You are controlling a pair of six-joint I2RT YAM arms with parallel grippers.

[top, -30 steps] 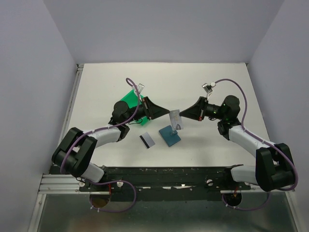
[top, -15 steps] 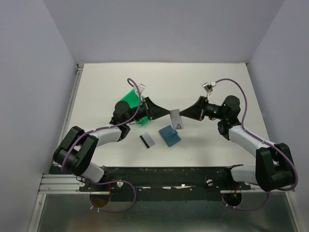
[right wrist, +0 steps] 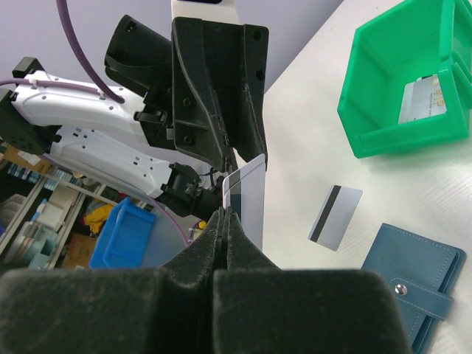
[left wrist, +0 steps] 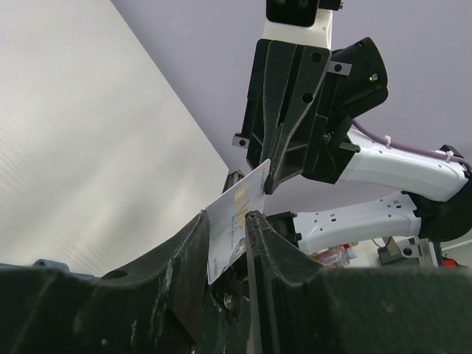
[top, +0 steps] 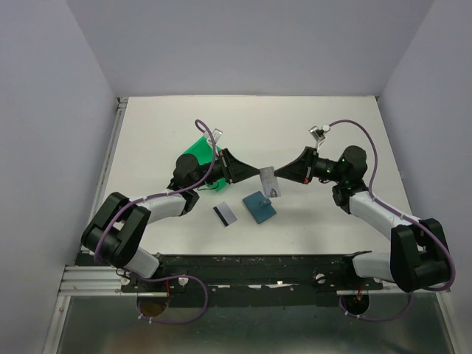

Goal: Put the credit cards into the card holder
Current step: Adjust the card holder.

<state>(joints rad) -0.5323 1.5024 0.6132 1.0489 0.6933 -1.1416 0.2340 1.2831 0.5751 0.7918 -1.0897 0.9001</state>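
A silvery credit card point(top: 268, 179) with a dark stripe stands on edge in the air between both grippers, above the slate-blue card holder point(top: 259, 206), which lies closed on the table. My right gripper point(right wrist: 224, 214) is shut on one edge of this card point(right wrist: 249, 195). In the left wrist view the card point(left wrist: 243, 199) sits between the narrowly parted jaws of my left gripper point(left wrist: 227, 216), leaning on one finger with a gap to the other. A second card point(top: 225, 214) lies flat left of the holder point(right wrist: 409, 284).
A green plastic bin point(top: 198, 150) stands behind the left gripper; in the right wrist view the bin point(right wrist: 369, 136) holds another card point(right wrist: 422, 98). The arms meet tip to tip over the table's middle. Grey walls stand on three sides.
Almost nothing has moved. The left arm has edged very slightly toward the held card; the right gripper keeps its hold on it.
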